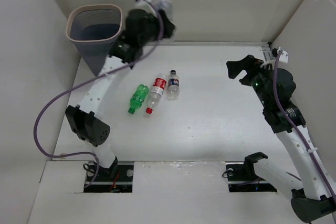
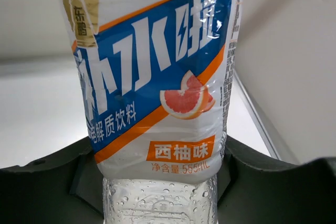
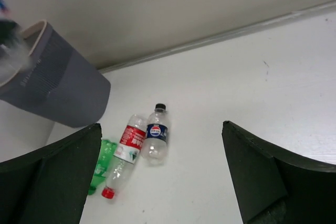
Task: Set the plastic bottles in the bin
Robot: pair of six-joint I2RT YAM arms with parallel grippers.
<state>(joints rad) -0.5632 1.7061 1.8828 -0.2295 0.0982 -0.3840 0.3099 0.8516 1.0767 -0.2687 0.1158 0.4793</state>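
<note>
Beside the bin (image 1: 93,8), the left gripper (image 2: 160,182) apparently clamps a bottle (image 2: 157,77), blue-labelled close-up.

"西柚味", "电解质饮料" on blue-labelled bottle (image 2: 157,103)

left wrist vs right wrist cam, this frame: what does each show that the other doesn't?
Left wrist only: close-up of the blue-label bottle clamped in the left gripper, with a grapefruit picture on the label and droplets inside.
Right wrist only: the bin; the green bottle, red-label bottle and dark-label bottle lying side by side near it; the right gripper, open and empty.
Both: white table and wall. A blurred clear shape at the right wrist view's left edge may be the held bottle; hard to tell.
</note>
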